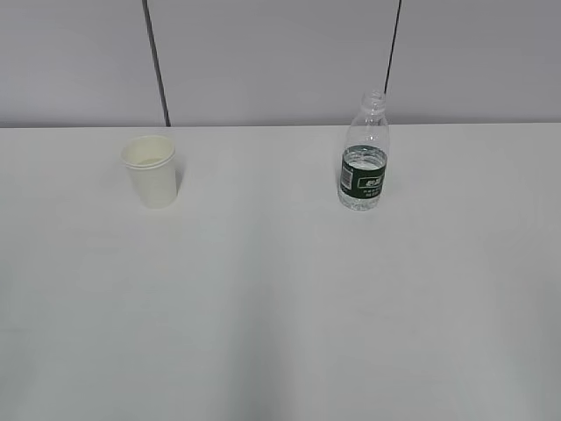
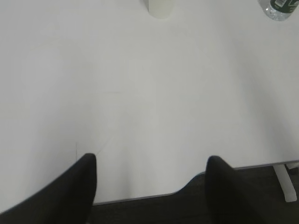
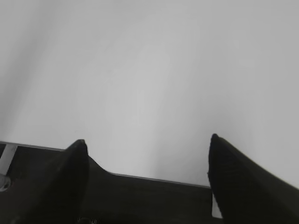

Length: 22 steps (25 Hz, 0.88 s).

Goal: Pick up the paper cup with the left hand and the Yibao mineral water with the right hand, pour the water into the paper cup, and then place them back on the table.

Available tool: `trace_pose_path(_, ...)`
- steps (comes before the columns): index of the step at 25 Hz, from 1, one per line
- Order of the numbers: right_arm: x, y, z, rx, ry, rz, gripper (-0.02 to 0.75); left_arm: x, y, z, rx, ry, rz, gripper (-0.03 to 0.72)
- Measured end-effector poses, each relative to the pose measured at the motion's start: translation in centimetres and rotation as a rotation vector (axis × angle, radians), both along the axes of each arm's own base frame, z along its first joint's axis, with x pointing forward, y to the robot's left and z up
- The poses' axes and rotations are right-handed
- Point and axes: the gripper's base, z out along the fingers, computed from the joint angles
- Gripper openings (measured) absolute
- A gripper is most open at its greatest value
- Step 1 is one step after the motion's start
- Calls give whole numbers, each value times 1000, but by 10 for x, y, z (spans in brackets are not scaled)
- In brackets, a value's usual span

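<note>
Exterior view: the cup (image 1: 150, 171) and the bottle (image 1: 364, 155) stand upright and well apart on the white bench (image 1: 280, 307), cup to the left, bottle to the right, uncapped. No arm appears here.

Left wrist view: the left end effector (image 2: 152, 161) hangs over the bench's near edge, jaws spread apart with nothing between them. The cup's base (image 2: 161, 8) lies far ahead, just right of its centre line; the bottle (image 2: 279, 8) far ahead to its right.

Right wrist view: the right end effector (image 3: 147, 144) likewise stands wide open and empty above the bench edge (image 3: 154, 179). Only bare bench lies ahead.
</note>
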Motion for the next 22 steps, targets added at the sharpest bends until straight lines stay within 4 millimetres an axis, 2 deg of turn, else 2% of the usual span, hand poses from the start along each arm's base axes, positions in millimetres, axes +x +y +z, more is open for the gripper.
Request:
trace_pose_path(3, -9, 0, -6, 7, -77, 1, 585, -1, 0, 1, 11, -57, -9, 446)
trace_pose_path(9, -2, 0, -15, 9, -112, -1, 585, 6, 0, 1, 23, -129, -11, 433)
trace_pose_path(22, -1, 0, -15, 8, -126, 0, 585, 10, 2, -1, 42, -147, 3, 433)
